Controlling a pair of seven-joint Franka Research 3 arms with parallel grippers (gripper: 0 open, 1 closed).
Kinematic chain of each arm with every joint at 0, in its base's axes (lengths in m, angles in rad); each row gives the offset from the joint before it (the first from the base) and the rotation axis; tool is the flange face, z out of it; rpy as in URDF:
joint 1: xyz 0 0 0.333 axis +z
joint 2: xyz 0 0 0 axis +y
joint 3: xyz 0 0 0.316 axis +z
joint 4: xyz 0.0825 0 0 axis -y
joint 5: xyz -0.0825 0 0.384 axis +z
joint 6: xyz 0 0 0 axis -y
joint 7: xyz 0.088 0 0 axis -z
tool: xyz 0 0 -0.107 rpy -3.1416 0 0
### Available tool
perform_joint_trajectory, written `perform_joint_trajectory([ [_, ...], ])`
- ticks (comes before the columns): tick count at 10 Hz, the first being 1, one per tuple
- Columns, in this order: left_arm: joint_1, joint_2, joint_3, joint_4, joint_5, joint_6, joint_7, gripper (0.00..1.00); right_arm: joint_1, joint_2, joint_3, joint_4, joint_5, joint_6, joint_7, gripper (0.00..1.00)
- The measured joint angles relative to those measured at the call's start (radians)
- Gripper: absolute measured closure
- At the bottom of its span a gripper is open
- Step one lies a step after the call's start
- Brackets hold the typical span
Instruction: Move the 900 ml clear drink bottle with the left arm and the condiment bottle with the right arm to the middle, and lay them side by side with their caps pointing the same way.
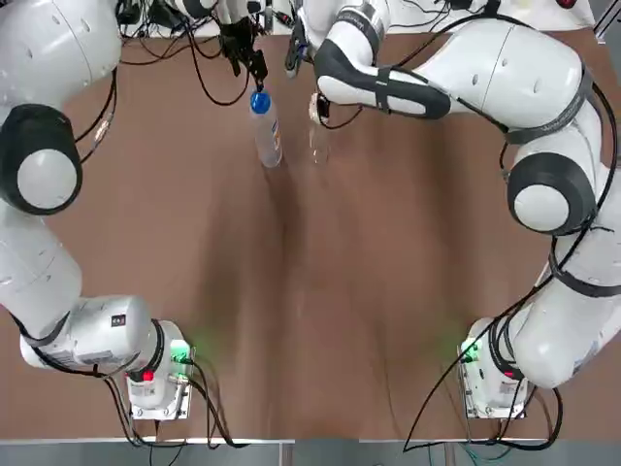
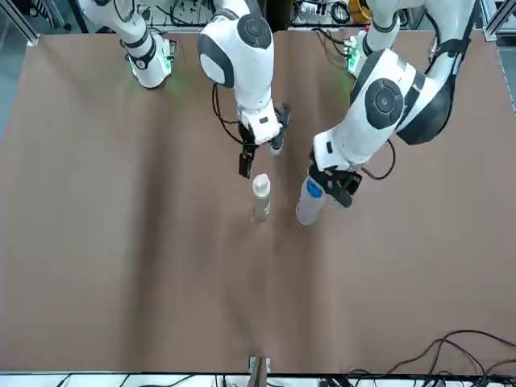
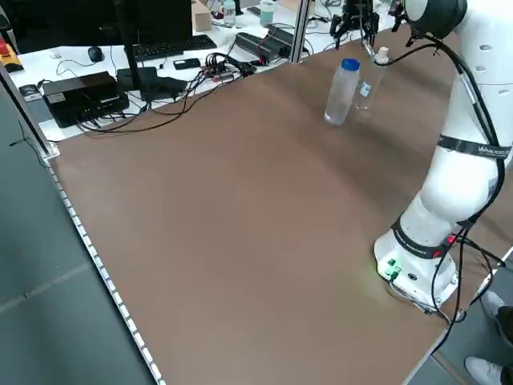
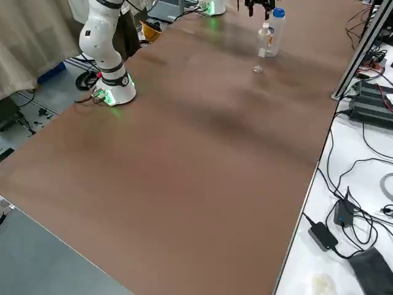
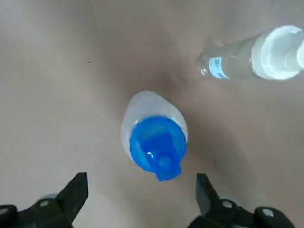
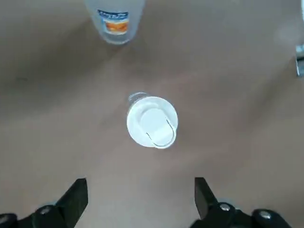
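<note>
Blue-capped drink bottle [image 5: 154,137] and white-capped condiment bottle [image 6: 152,121] stand upright, near each other — my left gripper [image 5: 141,180] and right gripper [image 6: 140,183] hang spread above, apparently not touching.

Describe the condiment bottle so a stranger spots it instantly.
On the brown table, far from the arms' bases, two clear bottles stand upright side by side. The condiment bottle is the shorter, slimmer one below the right gripper; its cap is white, while the drink bottle has a blue one.

Both arms stretched far forward, wrists turned down. On left end effector [image 5: 141,180], fingers spread wide, gripping nothing. On right end effector [image 6: 140,183], same spread, empty, close beside left.
</note>
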Motion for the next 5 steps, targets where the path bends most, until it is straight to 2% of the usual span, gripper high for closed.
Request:
perform_joint_trajectory([
  [2,-0.007,0.000,0.000,-0.007,0.000,0.000,0.044,0.00,0.007,0.019,-0.008,0.021,0.000,-0.001,-0.144,0.01],
  [5,-0.024,0.001,0.000,-0.026,0.000,0.000,0.062,0.00,0.057,0.088,-0.043,0.137,0.000,-0.078,-0.264,0.01],
])
